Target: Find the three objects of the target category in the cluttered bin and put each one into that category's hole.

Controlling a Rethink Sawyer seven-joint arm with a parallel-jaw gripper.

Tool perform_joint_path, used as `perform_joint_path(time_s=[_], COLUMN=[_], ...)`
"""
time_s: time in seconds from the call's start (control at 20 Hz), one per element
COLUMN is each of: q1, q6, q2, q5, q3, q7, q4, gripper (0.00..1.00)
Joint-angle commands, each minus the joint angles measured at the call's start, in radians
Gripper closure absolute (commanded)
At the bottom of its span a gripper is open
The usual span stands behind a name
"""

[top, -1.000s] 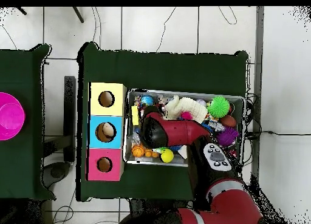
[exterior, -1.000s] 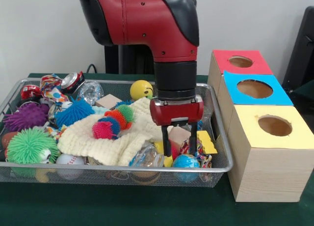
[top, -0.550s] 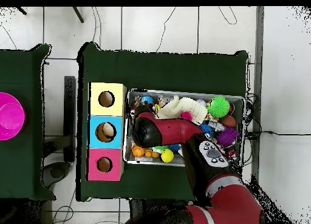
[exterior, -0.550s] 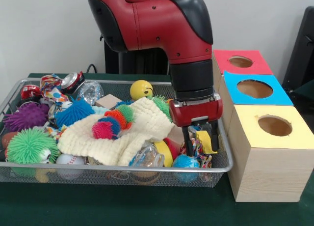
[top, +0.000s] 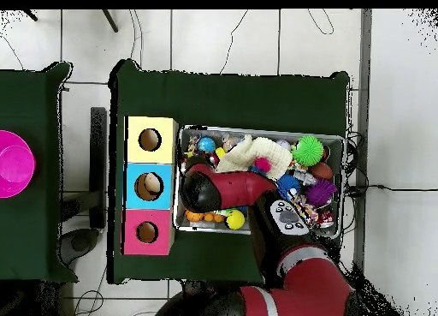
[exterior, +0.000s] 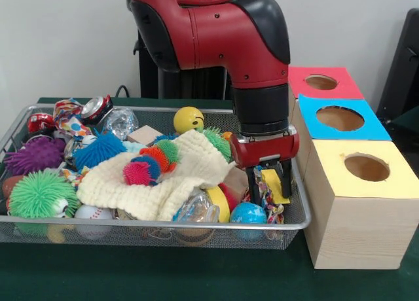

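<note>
Your gripper [exterior: 270, 195] sits low in the wire bin [exterior: 298, 212], fingers spread around a yellow block [exterior: 271, 185], globe ball [exterior: 247, 213] just below, cream cloth [exterior: 160, 180] beside.

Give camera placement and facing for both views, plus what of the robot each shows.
Front view: sits low across the table, facing the robot; looks at the wire bin and the three boxes; shows the red arm coming down and the end effector at the bin's box-side end, around a yellow piece.
Overhead view: above the table, looking straight down; shows the arm reaching up from the bottom edge over the bin; end effector hidden under it.
Shared: bin, boxes, arm, green spiky ball.
</note>
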Motion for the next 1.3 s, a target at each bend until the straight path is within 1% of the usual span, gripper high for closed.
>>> perform_joint_path(time_s=[0.05, 0.15, 0.3, 0.55, 0.75, 0.8, 1.0, 1.05, 1.15, 1.3], q1=[0.042, 0.066, 0.081, 0.109, 0.157, 0.157, 0.102, 0.070, 0.053, 0.036], q6=[0.133, 0.129, 0.140, 0.199, 0.254, 0.255, 0.200, 0.171, 0.129, 0.090], q2=[0.072, 0.069, 0.062, 0.039, 0.036, 0.036, 0.043, 0.041, 0.037, 0.033], q5=[-0.009, -0.005, 0.003, 0.032, 0.052, 0.053, 0.057, 0.051, 0.036, 0.021], q3=[-0.079, -0.119, -0.148, -0.185, -0.244, -0.243, -0.155, -0.105, -0.072, -0.046], q7=[0.095, 0.104, 0.106, 0.114, 0.130, 0.130, 0.116, 0.105, 0.098, 0.102], q4=[-0.014, -0.028, -0.035, -0.036, -0.066, -0.067, -0.052, -0.037, -0.030, -0.013], gripper=[0.00, 0.00, 0.00, 0.00, 0.00, 0.00, 0.00, 0.00, 0.00, 0.00])
